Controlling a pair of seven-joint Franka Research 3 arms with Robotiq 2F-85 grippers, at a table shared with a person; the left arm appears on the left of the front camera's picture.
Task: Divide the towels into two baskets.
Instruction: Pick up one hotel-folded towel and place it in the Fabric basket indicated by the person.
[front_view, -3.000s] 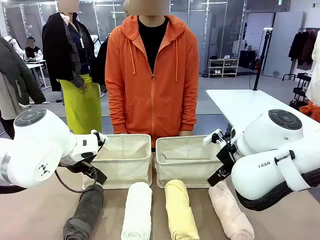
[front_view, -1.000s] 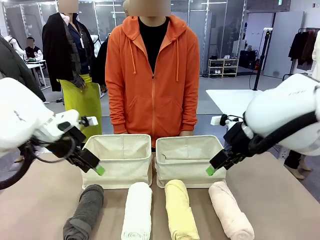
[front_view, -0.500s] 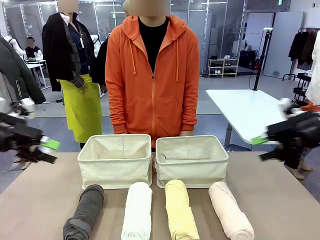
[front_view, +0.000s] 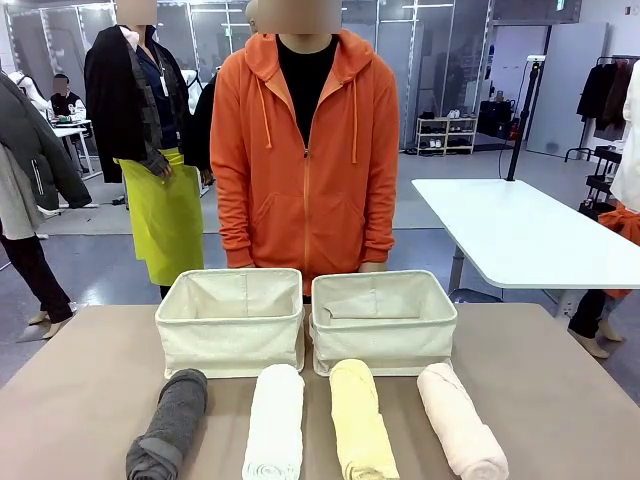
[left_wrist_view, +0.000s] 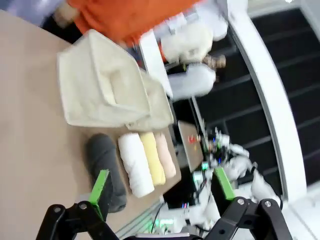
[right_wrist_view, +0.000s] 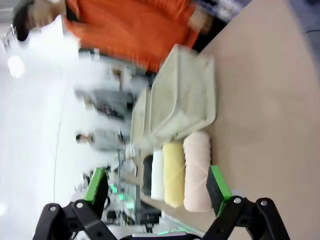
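Observation:
Four rolled towels lie in a row at the table's near edge: dark grey (front_view: 167, 425), white (front_view: 274, 420), pale yellow (front_view: 361, 418) and pale pink (front_view: 461, 420). Behind them two cream canvas baskets stand side by side, the left one (front_view: 230, 345) and the right one (front_view: 385, 345), with nothing showing inside. My left gripper (left_wrist_view: 162, 185) is open and empty, high and off to the side, with the grey towel (left_wrist_view: 106, 167) nearest to it. The right gripper (right_wrist_view: 157, 182) is open and empty too, well away from the row, nearest the pink towel (right_wrist_view: 197, 170).
A person in an orange hoodie (front_view: 305, 150) stands at the far edge just behind the baskets, hands hidden. The brown tabletop (front_view: 80, 400) has free room left and right of the towels. A white table (front_view: 510, 235) stands beyond at the right.
Both arms have swung outward from beside the baskets and left the front view. Towels and baskets have not moved.

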